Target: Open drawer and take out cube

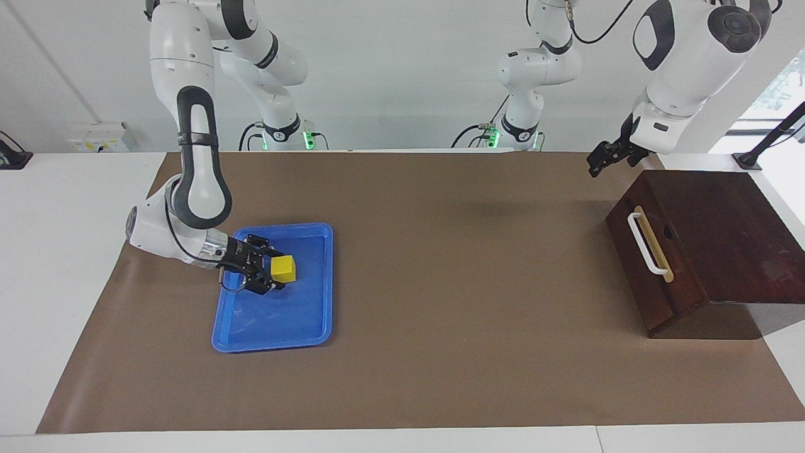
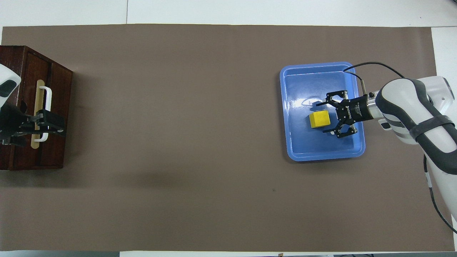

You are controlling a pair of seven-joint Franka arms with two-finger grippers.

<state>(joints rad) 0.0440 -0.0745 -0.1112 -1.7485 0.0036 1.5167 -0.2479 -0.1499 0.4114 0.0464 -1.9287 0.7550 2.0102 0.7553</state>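
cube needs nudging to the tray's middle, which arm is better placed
Right. The right gripper is low in the tray, open beside the cube. The left gripper is up at the drawer end.

Right tool (image 1: 267, 272) low, spread wide — left tool (image 1: 599, 165) raised.

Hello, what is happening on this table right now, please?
The right hand is open beside the yellow cube, which sits in the blue tray. The left hand hangs open in the air near the dark wooden box, touching nothing. The drawer with the white handle looks closed.
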